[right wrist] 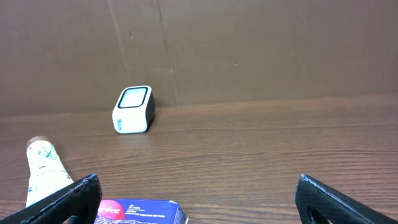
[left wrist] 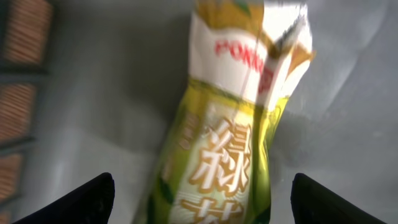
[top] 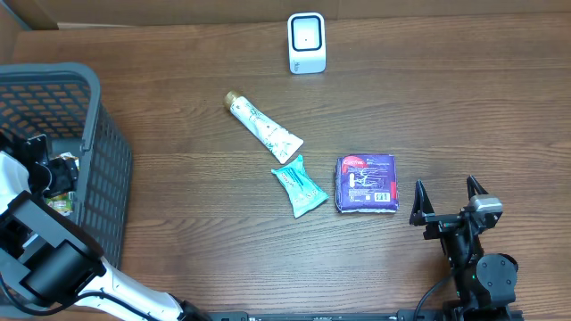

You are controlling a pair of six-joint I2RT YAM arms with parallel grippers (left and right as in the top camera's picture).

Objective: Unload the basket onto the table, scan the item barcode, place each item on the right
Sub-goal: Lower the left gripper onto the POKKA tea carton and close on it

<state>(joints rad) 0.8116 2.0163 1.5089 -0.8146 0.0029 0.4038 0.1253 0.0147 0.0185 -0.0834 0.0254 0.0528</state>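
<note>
Left gripper [left wrist: 200,202] over a green packet [left wrist: 230,155] in the basket [top: 98,134], right arm idle

On the packet we read red letters "POKK", the rest lost in a fold of its white top. Below them run large cream Chinese characters: the first looks like 綠, and the next is cut off by the frame edge. The picture is blurred, so finer print escapes us. The left arm reaches down into the grey basket at the table's [top: 178,250] left edge. Its jaws are spread wide, one on each side of the packet, with a gap to either finger. From overhead we can make out this gripper among the basket's contents. The right gripper [top: 444,183] sits raised near the front edge, level, jaws fully released and empty, just beside a purple pack [top: 366,183] whose print is too small to read. A tube [top: 261,127] and a teal sachet [top: 300,185] lie mid-table. The white scanner [top: 306,42] stands at the far edge.
</note>
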